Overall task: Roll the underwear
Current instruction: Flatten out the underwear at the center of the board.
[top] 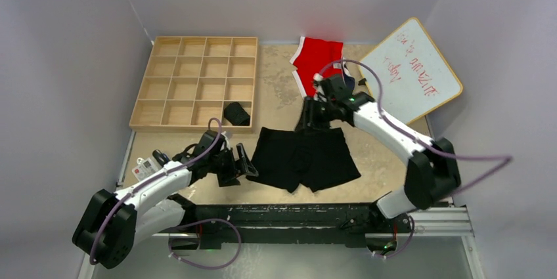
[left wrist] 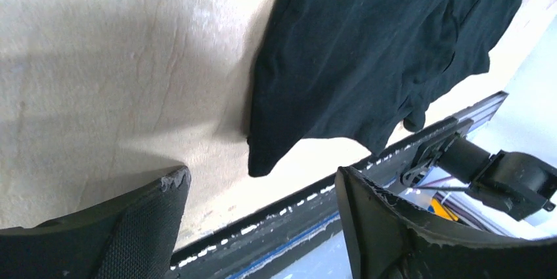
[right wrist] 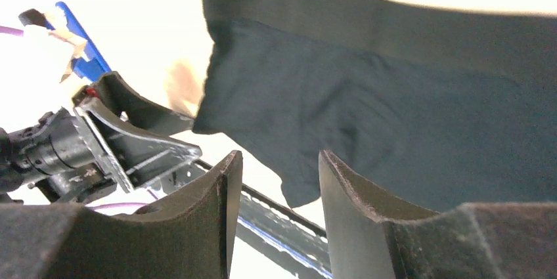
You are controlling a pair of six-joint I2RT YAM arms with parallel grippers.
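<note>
One black underwear point(top: 305, 157) lies spread flat on the table in front of the arms, waistband at the far side. A second piece of black underwear point(top: 236, 113) sits bunched small in the tray's near right compartment. My left gripper point(top: 244, 163) is low at the flat garment's left edge. In the left wrist view it point(left wrist: 261, 172) stands open, with the underwear point(left wrist: 368, 49) just ahead of the fingertips and nothing between them. My right gripper point(top: 307, 119) hovers over the waistband's middle. In its wrist view it point(right wrist: 279, 155) is open and empty above the underwear point(right wrist: 394, 115).
The wooden grid tray point(top: 197, 79) stands at the back left. Red briefs point(top: 318, 59) lie at the back, a whiteboard point(top: 410, 72) leans at the back right. A small label card point(top: 144, 169) lies by the left arm. A black rail point(top: 295, 216) runs along the near edge.
</note>
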